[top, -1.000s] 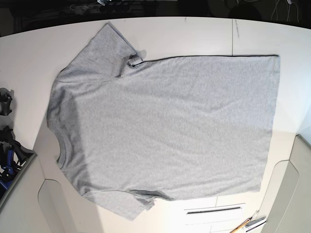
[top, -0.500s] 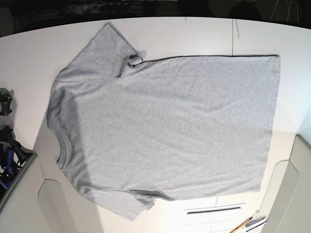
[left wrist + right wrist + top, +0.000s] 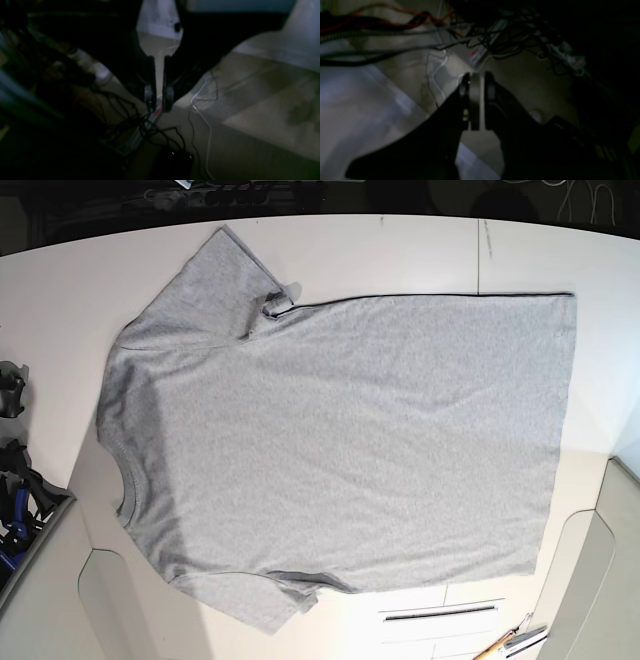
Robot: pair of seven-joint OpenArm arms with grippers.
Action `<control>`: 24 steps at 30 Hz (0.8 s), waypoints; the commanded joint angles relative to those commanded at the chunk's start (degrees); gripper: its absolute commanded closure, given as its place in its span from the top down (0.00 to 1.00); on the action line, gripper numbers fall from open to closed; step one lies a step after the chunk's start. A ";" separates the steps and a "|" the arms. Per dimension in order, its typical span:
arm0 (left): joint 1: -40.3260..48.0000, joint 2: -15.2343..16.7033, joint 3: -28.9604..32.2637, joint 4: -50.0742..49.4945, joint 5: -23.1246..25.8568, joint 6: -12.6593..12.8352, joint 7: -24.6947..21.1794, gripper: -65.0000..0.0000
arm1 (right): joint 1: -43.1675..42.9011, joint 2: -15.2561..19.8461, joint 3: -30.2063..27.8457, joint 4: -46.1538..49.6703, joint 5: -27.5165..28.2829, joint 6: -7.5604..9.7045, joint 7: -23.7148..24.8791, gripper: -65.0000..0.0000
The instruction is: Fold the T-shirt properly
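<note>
pale tabletop (image 3: 420, 255) beneath grey t-shirt (image 3: 350, 440), pens (image 3: 502, 643) nearby

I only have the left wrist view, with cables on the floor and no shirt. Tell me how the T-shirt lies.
Observer: In the base view, the T-shirt is spread out unfolded, its neckline toward the image's left.
Operator: Check the upper sleeve in that image.
Observer: The upper sleeve sticks out toward the top edge, with a small bunch of fabric at its underarm.
Operator: Now tell me what lies near the hem.
Observer: Beyond the lower corner of the hem, a slim orange-brown item sits at the image's bottom edge.
</note>
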 joint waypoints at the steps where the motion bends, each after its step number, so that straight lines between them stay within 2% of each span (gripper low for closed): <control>1: 0.83 0.00 -1.27 1.51 -1.18 0.02 0.61 0.09 | -0.39 0.00 1.70 1.77 1.73 1.62 -0.50 0.04; 2: 1.60 0.00 -2.54 2.95 -2.38 0.02 1.31 0.09 | -0.66 0.00 3.41 3.43 4.13 3.19 -1.05 0.04; 3: 2.23 0.00 -3.78 4.33 -3.67 0.02 1.97 0.09 | -0.68 0.00 5.09 5.03 6.71 3.85 -2.03 0.04; 5: 3.43 0.00 -6.27 7.10 -5.64 0.02 2.05 0.09 | -0.63 -0.02 8.57 8.28 11.63 4.22 -3.78 0.04; 10: 4.28 0.00 -12.63 13.55 -8.13 0.00 2.10 0.09 | -0.31 -0.07 17.33 16.20 18.53 4.17 -4.39 0.04; 14: 4.26 0.00 -16.63 18.18 -11.13 0.04 2.08 0.09 | 1.27 -1.09 24.61 18.60 22.56 3.98 -4.33 0.04; 16: 4.09 0.00 -18.05 20.11 -12.17 0.04 2.08 0.09 | 3.30 -2.93 28.17 18.56 23.26 3.91 -4.76 0.12; 17: 3.96 -0.02 -18.62 20.83 -12.15 0.04 2.05 0.09 | 4.46 -4.02 29.86 18.56 23.91 3.67 -5.33 0.18; 20: 3.06 -0.02 -19.23 21.51 -12.11 0.04 2.05 0.09 | 7.23 -5.27 33.48 18.36 27.06 0.87 -7.02 0.37; 23: 1.36 -0.02 -19.23 21.51 -12.11 0.04 2.03 0.11 | 9.42 -5.25 34.27 17.09 26.01 -0.68 -6.99 0.44; 24: 0.85 -0.04 -19.23 21.51 -12.11 0.04 2.03 0.16 | 9.99 -5.27 34.25 16.22 25.92 -1.16 -6.99 0.44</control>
